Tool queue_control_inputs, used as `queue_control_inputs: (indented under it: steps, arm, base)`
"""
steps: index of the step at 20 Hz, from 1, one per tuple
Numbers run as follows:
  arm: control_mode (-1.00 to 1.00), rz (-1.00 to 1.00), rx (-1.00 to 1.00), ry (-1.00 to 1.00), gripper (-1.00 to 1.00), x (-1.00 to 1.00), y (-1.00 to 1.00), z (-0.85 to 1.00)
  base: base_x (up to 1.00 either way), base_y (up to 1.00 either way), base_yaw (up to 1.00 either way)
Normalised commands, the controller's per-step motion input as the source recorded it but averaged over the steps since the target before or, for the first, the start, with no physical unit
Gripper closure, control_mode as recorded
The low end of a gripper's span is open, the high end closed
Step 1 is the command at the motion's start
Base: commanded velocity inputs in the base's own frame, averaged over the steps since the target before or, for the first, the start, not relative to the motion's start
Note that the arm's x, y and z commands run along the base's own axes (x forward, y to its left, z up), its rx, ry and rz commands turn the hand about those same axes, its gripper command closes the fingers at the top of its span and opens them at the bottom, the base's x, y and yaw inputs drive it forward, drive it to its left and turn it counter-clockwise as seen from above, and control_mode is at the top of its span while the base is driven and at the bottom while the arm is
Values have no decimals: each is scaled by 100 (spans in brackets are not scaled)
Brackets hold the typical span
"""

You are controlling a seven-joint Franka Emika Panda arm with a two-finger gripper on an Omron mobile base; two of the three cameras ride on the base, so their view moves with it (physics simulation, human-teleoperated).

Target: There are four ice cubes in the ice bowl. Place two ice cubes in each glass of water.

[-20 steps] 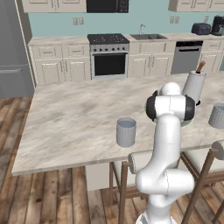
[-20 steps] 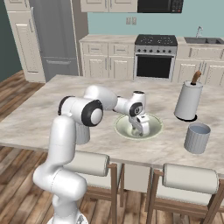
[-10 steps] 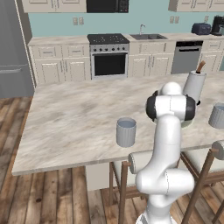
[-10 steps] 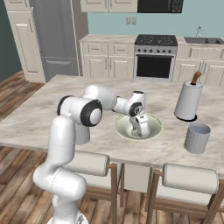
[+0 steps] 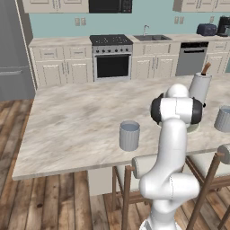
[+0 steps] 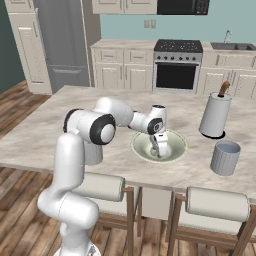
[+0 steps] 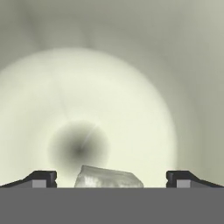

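**Fingers lowered into the ice bowl**

The gripper (image 6: pixel 159 150) is seen inside the ice bowl (image 6: pixel 172 153) on the bench (image 6: pixel 60 125), fingers (image 7: pixel 41 178) spread wide apart. One ice cube (image 7: pixel 108 178) lies between them, ungripped. A glass of water (image 6: pixel 225 157) stands near the bowl; another (image 5: pixel 129 135) is placed well apart.

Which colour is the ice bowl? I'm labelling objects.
Pale green-white; the ice bowl shows best in the right base view.

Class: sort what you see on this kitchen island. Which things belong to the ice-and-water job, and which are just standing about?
Job: ice bowl; ice cube between the open gripper fingers; two glasses of water.
Standing about: white utensil holder; stools.
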Motion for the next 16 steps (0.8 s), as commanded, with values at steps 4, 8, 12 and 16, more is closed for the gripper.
queue_control_inputs:
  steps: [4, 8, 12, 16]
  arm:
    - [-100, -9, -3, 0, -100, 0, 0, -1]
    - [-100, -10, -4, 0, -100, 0, 1, 0]
    - [-100, -11, -3, 0, -100, 0, 7, 0]
    - [-100, -14, 0, 1, -100, 0, 19, 0]
  base:
    - [0, 0, 0]
    - [0, 0, 0]
    - [0, 0, 0]
    - [0, 0, 0]
